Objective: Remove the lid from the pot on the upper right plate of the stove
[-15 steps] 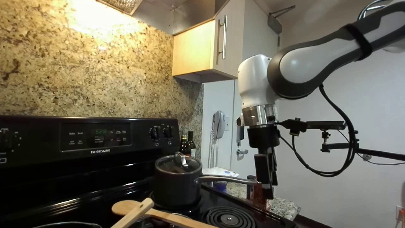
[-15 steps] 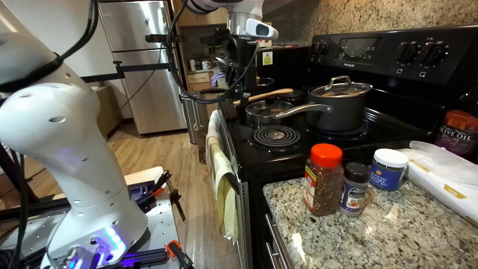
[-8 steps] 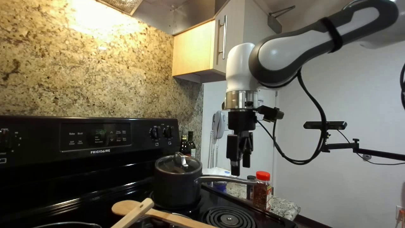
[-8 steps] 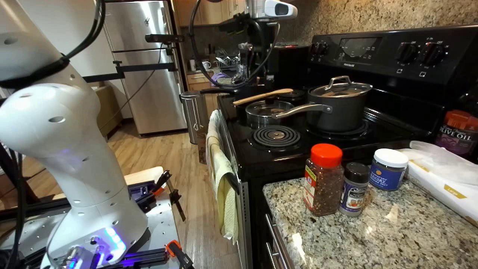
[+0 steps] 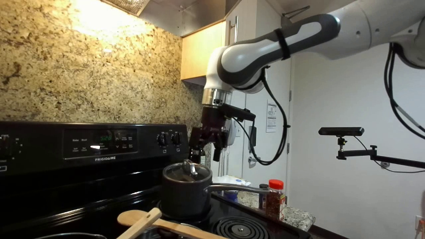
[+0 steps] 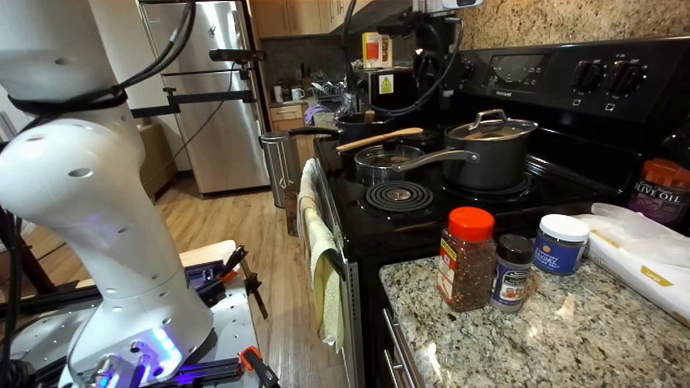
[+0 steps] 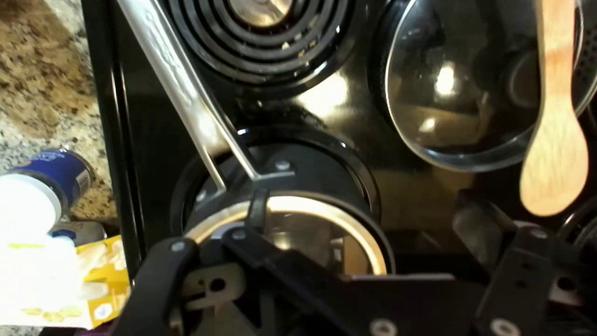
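Wooden spoon (image 7: 555, 177) near pot (image 5: 186, 199), red-capped jar (image 6: 469, 269) nearby, gripper (image 5: 206, 156) spread apart near lid (image 6: 509, 130)

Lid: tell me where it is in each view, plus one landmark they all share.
In an exterior view: lid below centre, slightly left; pot handle to its lower right.
In an exterior view: lid upper right of centre; pot handle to its lower left.
In the wrist view: lid low centre, partly hidden by the gripper; pot handle to its upper left.
Shared landmark: pot handle.
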Robot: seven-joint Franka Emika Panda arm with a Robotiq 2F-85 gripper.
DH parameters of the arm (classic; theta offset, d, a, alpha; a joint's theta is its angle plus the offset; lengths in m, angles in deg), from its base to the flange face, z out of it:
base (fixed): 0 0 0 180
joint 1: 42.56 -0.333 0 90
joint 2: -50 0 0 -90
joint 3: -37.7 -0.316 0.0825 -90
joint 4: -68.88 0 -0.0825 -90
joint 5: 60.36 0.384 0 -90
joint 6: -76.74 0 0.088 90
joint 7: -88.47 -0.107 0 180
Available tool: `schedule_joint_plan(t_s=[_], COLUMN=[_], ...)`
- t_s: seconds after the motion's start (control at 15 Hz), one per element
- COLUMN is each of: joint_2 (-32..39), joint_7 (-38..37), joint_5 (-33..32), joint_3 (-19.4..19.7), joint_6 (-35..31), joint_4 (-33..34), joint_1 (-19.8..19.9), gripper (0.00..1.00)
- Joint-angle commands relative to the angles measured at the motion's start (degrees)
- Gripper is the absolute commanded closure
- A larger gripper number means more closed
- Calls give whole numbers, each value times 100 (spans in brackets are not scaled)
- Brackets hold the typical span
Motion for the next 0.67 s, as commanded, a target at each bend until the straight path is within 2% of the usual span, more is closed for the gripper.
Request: schedule_joint_plan(t_s=[0.0, 0.2, 0.6], joint_2=[811, 1131, 1185], joint_7=[-489, -897, -1819], joint_5=[-33, -189, -828], joint_3=[16, 107, 409], joint_6=[-421, -715, -856], joint_4=[918, 1244, 1329], joint_1=[-17, -70, -182], gripper=[0, 0, 0])
